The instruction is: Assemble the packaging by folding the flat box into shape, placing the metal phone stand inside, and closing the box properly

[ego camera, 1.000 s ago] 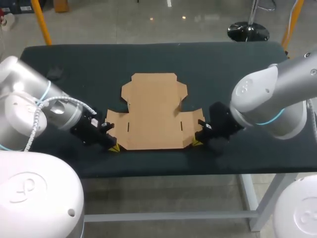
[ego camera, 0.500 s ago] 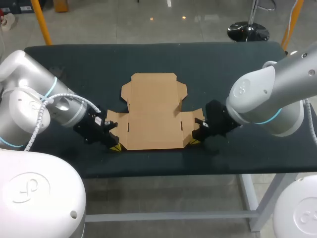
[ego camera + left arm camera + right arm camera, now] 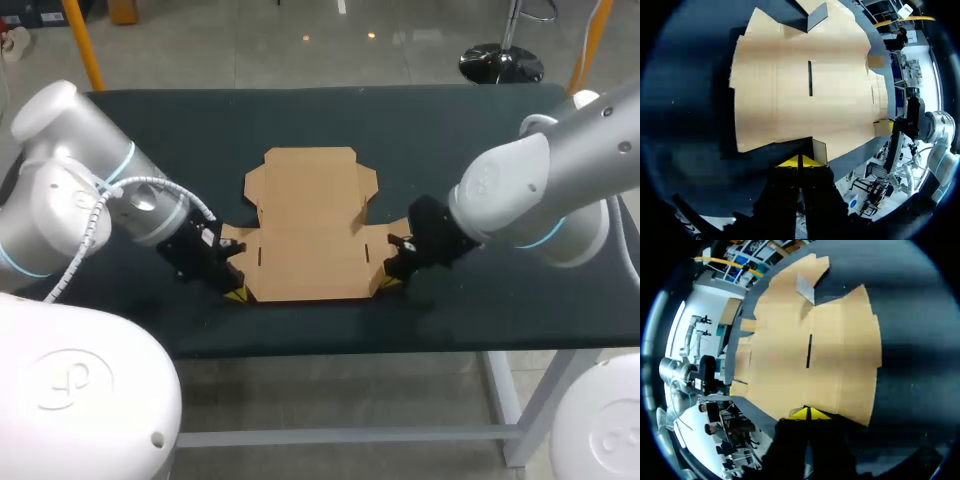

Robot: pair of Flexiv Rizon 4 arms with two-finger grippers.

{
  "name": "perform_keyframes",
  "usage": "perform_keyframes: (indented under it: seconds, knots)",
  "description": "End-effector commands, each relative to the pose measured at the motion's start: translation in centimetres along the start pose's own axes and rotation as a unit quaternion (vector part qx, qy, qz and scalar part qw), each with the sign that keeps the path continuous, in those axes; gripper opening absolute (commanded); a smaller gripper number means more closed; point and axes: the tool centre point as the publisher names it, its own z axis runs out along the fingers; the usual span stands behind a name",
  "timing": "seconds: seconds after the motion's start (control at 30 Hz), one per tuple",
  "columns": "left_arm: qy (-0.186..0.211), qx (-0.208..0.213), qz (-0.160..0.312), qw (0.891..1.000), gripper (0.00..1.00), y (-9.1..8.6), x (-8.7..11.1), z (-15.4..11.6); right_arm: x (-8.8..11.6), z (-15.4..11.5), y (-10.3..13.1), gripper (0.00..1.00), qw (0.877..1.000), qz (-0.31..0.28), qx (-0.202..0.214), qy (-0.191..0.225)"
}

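Your left gripper (image 3: 800,161) and right gripper (image 3: 810,413), both clenched empty, sit at near corners of the flat box (image 3: 308,225); likely wedges to lift its side flaps.

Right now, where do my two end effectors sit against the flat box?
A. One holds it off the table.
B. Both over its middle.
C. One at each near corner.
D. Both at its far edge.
C: the left end effector is at the near left corner of the flat box and the right end effector at its near right corner, with the box lying on the table.
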Motion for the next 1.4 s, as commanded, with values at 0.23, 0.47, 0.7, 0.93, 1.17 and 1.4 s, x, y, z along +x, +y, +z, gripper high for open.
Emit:
perform_keyframes:
  seconds: [0.23, 0.47, 0.7, 0.93, 1.17, 1.4]
  knots:
    - [-0.041, -0.008, 0.000, 0.999, 0.00, -0.3, 0.9, -0.2, 0.4, 0.2, 0.4, 0.00, 1.000, -0.003, 0.010, -0.023]
    - [-0.052, -0.007, 0.004, 0.999, 0.00, -0.2, 1.3, -0.1, 0.5, 0.1, 0.3, 0.00, 1.000, -0.007, 0.009, -0.026]
    - [-0.062, -0.010, 0.015, 0.998, 0.00, -0.1, 1.9, 0.1, 1.0, 0.2, 0.3, 0.00, 0.999, -0.016, 0.010, -0.034]
    - [-0.068, -0.011, 0.021, 0.997, 0.00, 0.1, 2.2, 0.3, 1.3, 0.3, 0.2, 0.00, 0.999, -0.018, 0.010, -0.042]
    - [-0.075, -0.013, 0.025, 0.997, 0.00, 0.2, 2.6, 0.5, 1.7, 0.5, 0.1, 0.00, 0.999, -0.021, 0.013, -0.047]
    - [-0.082, -0.019, 0.029, 0.996, 0.00, 0.2, 3.1, 0.9, 1.9, 0.6, 0.1, 0.00, 0.998, -0.023, 0.014, -0.052]
